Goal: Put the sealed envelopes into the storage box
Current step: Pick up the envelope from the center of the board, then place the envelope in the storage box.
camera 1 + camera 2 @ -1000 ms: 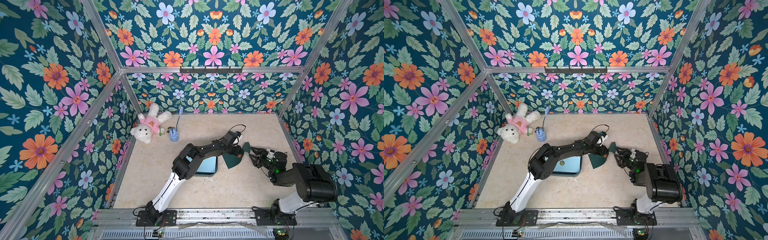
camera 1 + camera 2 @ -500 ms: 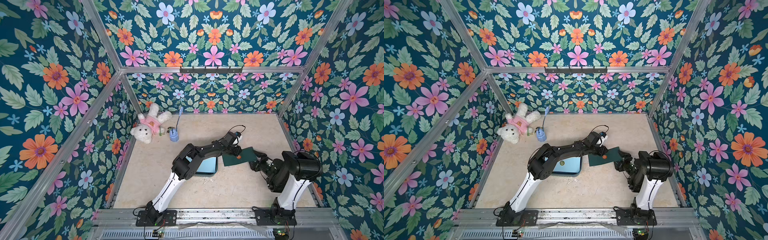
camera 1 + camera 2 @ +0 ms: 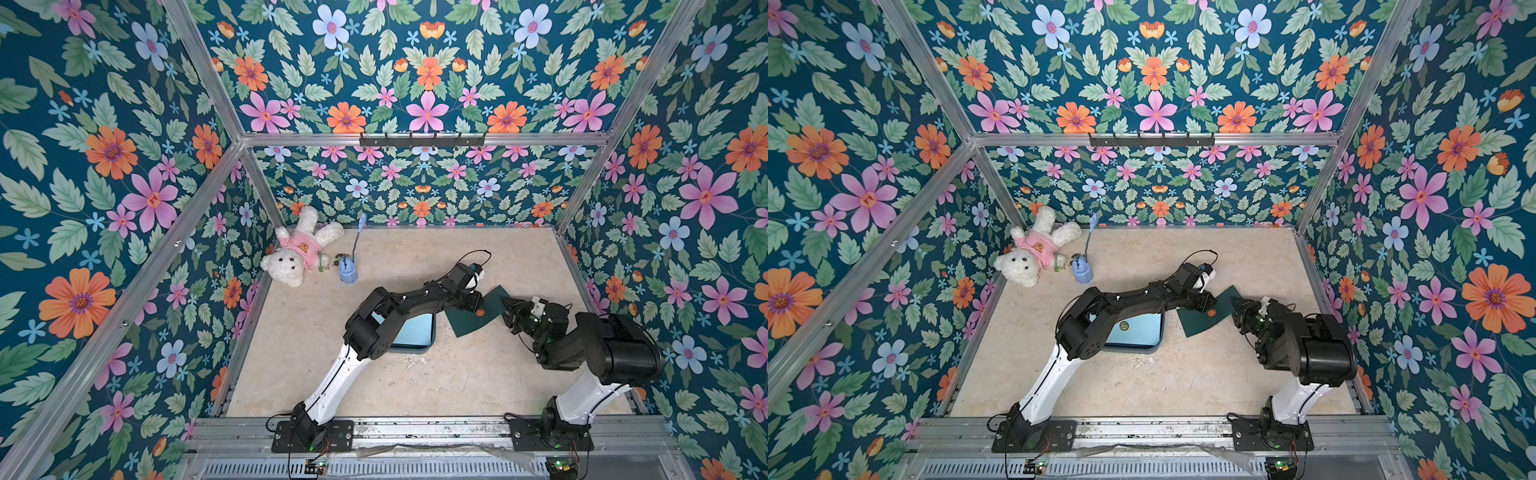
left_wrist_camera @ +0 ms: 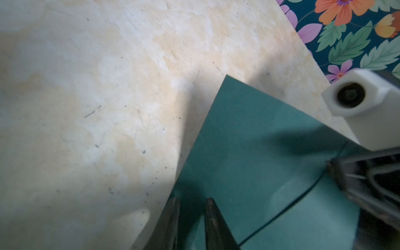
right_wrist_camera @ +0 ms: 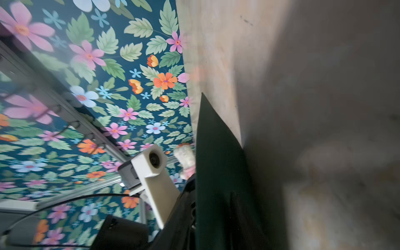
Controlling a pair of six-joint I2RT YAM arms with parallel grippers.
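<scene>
Envelope [image 3: 473, 323], dark green, round orange seal [image 3: 481, 312], beside the storage box [image 3: 415, 350]; its long axis slants away from it; left claw [image 4: 191, 201] pinches it; hold of right claw [image 3: 506, 309] unclear.

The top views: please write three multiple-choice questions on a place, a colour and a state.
1. Where is the dark green envelope relative to the storage box? A inside it; B outside it, between the left gripper and the right gripper; C under it.
2. What colour is the shirt of the teddy bear? A yellow; B pink; C navy.
3. How is the left gripper? A open, empty; B holding the teddy bear; C shut on the envelope.
Answers: 1 B, both top views show it outside the rim; 2 B, it is pink; 3 C, its fingers pinch the envelope's edge.
</scene>
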